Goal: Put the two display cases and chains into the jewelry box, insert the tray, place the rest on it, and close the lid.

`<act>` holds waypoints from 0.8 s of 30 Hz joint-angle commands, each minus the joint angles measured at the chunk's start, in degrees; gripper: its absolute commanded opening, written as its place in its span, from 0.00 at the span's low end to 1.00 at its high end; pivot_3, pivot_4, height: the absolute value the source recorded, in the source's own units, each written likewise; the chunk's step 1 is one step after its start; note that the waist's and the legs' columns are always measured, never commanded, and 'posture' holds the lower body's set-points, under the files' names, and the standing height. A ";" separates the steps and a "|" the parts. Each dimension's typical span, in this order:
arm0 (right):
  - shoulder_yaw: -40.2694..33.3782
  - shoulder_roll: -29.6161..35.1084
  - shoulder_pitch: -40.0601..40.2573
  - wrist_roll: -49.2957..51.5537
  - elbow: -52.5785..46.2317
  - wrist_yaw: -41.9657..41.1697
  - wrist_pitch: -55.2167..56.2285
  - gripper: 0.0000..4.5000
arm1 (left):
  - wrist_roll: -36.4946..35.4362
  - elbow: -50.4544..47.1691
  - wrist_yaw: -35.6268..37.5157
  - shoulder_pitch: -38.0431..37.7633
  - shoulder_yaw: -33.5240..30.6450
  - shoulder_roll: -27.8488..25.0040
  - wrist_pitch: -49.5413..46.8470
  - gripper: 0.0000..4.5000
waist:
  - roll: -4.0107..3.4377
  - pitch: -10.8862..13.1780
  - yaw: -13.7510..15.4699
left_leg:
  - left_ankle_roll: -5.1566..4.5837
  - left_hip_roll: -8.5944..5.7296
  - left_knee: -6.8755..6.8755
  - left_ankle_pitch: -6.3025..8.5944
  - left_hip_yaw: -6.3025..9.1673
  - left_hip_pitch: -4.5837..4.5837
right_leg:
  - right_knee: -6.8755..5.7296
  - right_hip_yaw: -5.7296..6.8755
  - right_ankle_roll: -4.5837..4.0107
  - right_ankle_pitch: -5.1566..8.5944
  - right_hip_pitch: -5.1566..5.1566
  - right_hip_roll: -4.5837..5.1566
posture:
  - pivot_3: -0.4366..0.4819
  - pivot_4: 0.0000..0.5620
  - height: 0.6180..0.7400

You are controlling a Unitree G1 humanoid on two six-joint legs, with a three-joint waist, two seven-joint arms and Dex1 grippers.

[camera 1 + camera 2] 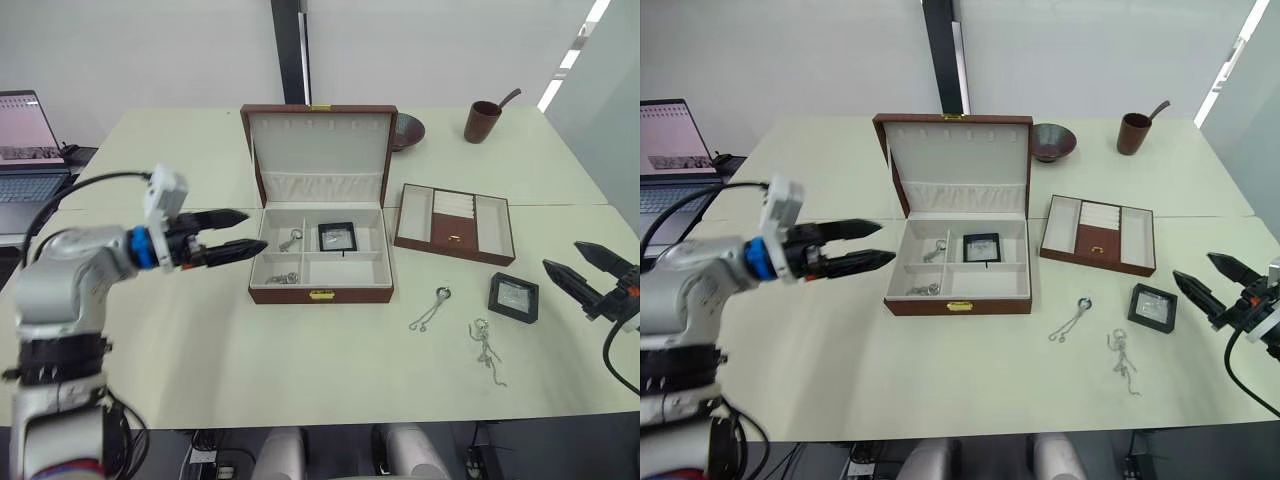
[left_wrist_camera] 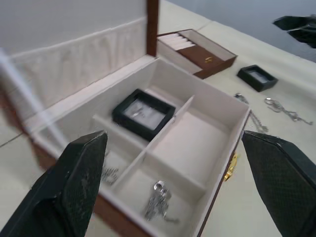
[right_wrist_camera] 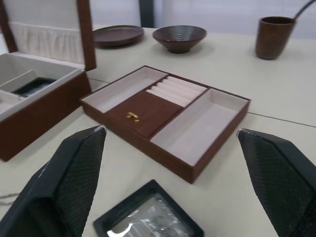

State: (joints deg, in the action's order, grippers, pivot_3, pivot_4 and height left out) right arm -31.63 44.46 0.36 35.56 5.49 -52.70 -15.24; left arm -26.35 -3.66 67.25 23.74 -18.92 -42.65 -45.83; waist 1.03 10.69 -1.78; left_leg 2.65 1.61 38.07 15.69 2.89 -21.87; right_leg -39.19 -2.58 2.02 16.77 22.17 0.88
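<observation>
The brown jewelry box point(image 1: 320, 294) stands open at mid-table with its lid upright. One black display case point(image 1: 336, 236) lies in its back right compartment, and chains point(image 1: 284, 278) lie in the left compartments. My left gripper point(image 1: 256, 230) hovers open and holds nothing, just left of the box. The brown tray point(image 1: 455, 228) rests to the right of the box. In front of the tray, a second display case point(image 1: 513, 297) and two loose chains point(image 1: 430, 309) point(image 1: 487, 350) lie on the table. My right gripper point(image 1: 561, 255) is open and holds nothing, right of that case.
A dark bowl point(image 1: 405, 130) and a brown cup point(image 1: 483, 120) with a spoon stand at the back right. A dark plate point(image 3: 117, 35) sits behind the box. A laptop point(image 1: 25, 140) is open at the far left.
</observation>
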 commanded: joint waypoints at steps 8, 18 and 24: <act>-0.16 -3.11 -4.62 -7.99 12.99 7.73 9.47 1.00 | 0.85 -6.52 -21.07 -20.48 -21.49 5.60 9.74 0.99 | -0.07 -0.05 0.07 | 0.00 -0.04 -0.07 0.00 -0.07 0.02 | 0.10 -0.03 0.01 0.00 -0.04 0.18 | 0.48 0.27 1.00; -1.80 -5.21 -11.74 -11.54 29.78 16.79 21.43 1.00 | 9.81 -2.99 -43.76 -26.60 -22.56 17.31 27.65 0.99 | -0.04 -0.11 0.08 | 0.00 -0.12 -0.06 0.01 -0.12 0.08 | 0.15 -0.07 0.05 -0.03 -0.12 0.18 | 0.48 0.27 1.00; -1.41 -5.64 -13.79 -13.63 35.37 20.80 27.56 1.00 | 12.59 -0.46 -53.25 -25.91 -21.53 21.99 34.21 0.99 | -0.07 -0.13 0.02 | 0.01 -0.11 -0.06 0.01 -0.18 0.11 | 0.14 -0.14 0.07 -0.05 -0.13 0.22 | 0.48 0.27 1.00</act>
State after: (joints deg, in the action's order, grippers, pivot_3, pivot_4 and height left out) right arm -31.72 37.96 -12.26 21.92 40.76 -32.95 9.89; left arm -14.50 -3.67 16.31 -2.52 -40.29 -20.25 -14.03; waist 0.96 10.56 -1.75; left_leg 2.66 1.49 38.00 15.70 2.71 -21.77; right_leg -39.05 -2.71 2.09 16.72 22.05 1.08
